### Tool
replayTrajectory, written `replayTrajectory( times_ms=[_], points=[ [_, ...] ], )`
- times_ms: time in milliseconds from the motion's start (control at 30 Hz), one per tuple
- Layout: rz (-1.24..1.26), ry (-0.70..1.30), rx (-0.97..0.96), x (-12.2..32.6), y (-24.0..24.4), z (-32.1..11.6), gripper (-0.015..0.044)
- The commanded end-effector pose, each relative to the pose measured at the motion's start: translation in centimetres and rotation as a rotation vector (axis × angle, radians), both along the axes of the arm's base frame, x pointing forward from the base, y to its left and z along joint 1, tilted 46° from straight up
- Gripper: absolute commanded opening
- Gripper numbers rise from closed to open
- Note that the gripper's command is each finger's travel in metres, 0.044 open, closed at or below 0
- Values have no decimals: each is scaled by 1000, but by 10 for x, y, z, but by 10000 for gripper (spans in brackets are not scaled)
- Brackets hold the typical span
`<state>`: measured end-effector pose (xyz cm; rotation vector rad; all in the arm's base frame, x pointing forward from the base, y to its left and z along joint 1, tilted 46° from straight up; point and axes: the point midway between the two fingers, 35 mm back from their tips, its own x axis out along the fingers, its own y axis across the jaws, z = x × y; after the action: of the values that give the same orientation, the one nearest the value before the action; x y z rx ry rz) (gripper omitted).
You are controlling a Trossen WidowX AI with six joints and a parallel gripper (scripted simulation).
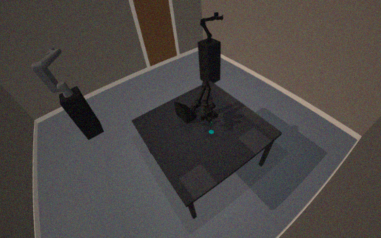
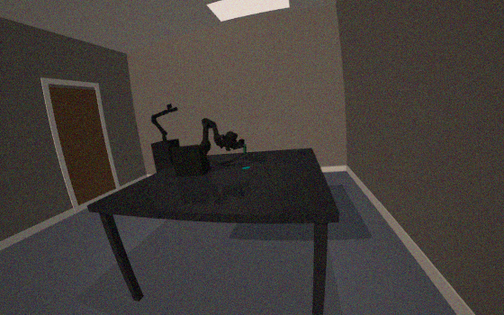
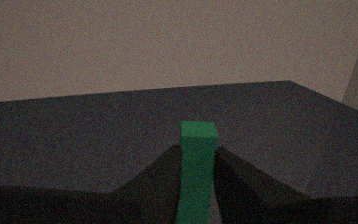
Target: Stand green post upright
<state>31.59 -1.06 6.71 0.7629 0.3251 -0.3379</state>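
My gripper is shut on the green post. In the wrist view the post sticks out from between the two dark fingers, pointing ahead over the dark table. The post is held in the air above the table, roughly upright in the exterior view. The cyan circle lies on the table a little below and in front of the gripper. The circle does not show in the wrist view.
A dark box stands on the table beside the arm's base. A tall dark pedestal with a small arm stands behind the table. Another pedestal with a grey arm stands on the floor to the left.
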Motion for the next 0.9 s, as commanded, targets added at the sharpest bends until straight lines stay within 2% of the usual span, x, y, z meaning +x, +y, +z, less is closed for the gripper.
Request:
replayTrajectory(
  times_ms=[0, 867],
  points=[
    [-15, -30, 14, -5, 0, 3, 22],
    [-24, -44, 24, -4, 9, -4, 22]
  ],
)
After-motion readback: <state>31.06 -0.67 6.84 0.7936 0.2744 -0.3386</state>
